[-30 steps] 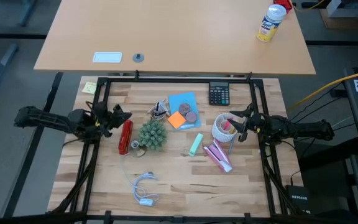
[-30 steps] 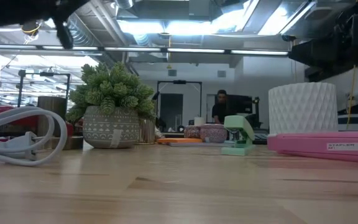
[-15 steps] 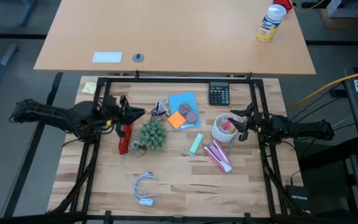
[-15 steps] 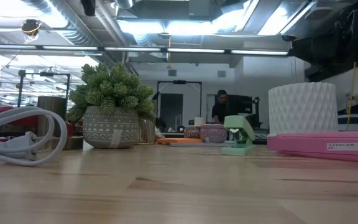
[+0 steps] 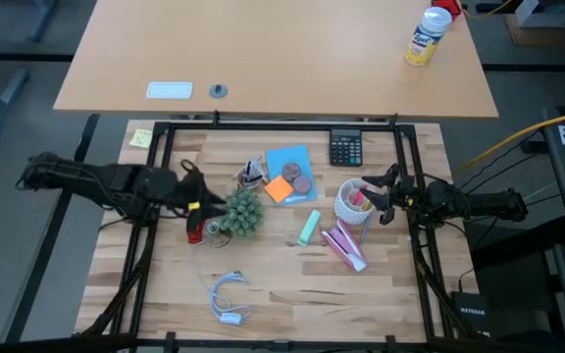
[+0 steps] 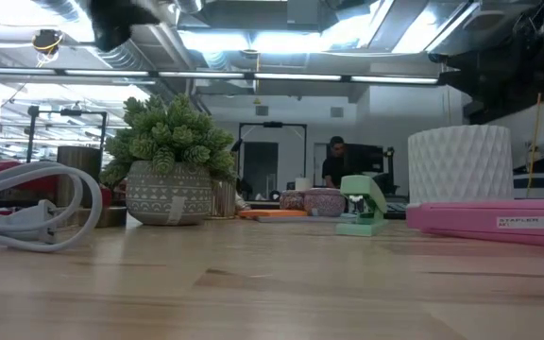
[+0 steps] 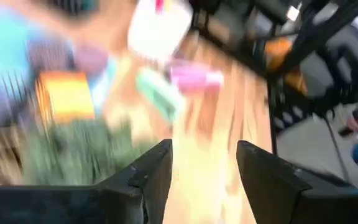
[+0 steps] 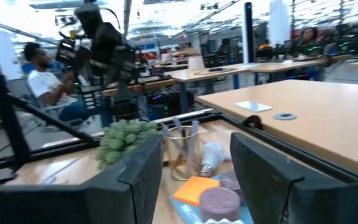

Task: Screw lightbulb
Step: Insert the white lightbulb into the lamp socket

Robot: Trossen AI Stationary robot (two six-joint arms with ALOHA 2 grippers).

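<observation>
Your right wrist view alone shows the lightbulb (image 8: 211,156), lying on the worktop (image 5: 282,284) beside a clear cup (image 8: 183,149), past the plant (image 8: 124,138). From above, the left gripper (image 5: 211,199), fingers apart and empty, hangs at the plant; the right gripper (image 5: 369,194), fingers also apart, waits by the white cup (image 5: 351,204). Low down, the pink stapler (image 6: 494,220) reads "STAPLER".

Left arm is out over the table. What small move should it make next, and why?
Probably carry the left gripper, open and empty, past the potted plant toward the lightbulb by the orange notes. It hovers at the plant, not yet at the bulb. The right gripper waits, open, by the white cup.
</observation>
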